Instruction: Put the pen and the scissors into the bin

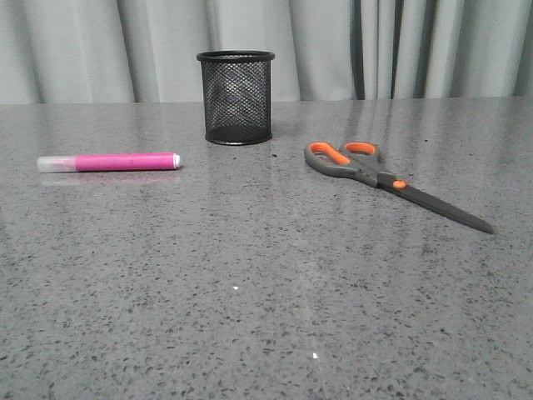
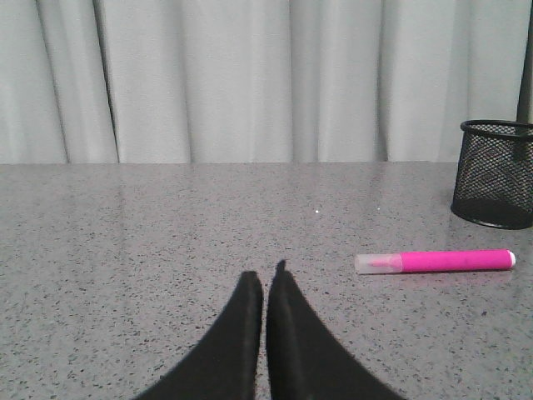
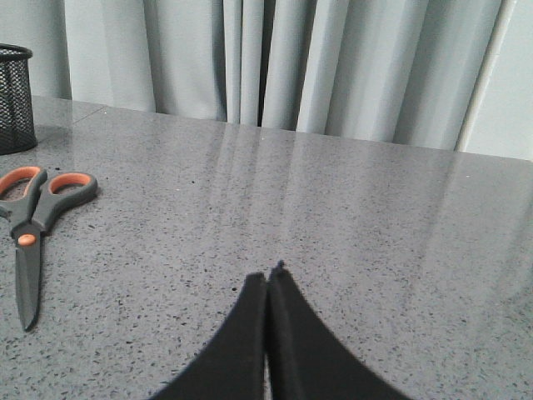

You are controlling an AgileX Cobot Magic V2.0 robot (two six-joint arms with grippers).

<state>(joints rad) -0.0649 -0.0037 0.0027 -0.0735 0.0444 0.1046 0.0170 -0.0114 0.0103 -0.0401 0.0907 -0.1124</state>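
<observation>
The pink pen [image 1: 110, 162] lies flat on the grey table at the left, clear cap to the left; it also shows in the left wrist view [image 2: 435, 262]. The scissors [image 1: 383, 177] lie flat at the right, orange-lined handles toward the bin, blades pointing right and toward the front; they also show in the right wrist view [image 3: 33, 218]. The black mesh bin [image 1: 236, 97] stands upright at the back centre between them. My left gripper [image 2: 265, 279] is shut and empty, short of the pen. My right gripper [image 3: 267, 278] is shut and empty, apart from the scissors. Neither gripper shows in the front view.
The speckled grey table [image 1: 266, 292] runs back to a pale curtain [image 1: 375, 46]. The bin also shows in the left wrist view [image 2: 495, 173] and at the edge of the right wrist view [image 3: 15, 98].
</observation>
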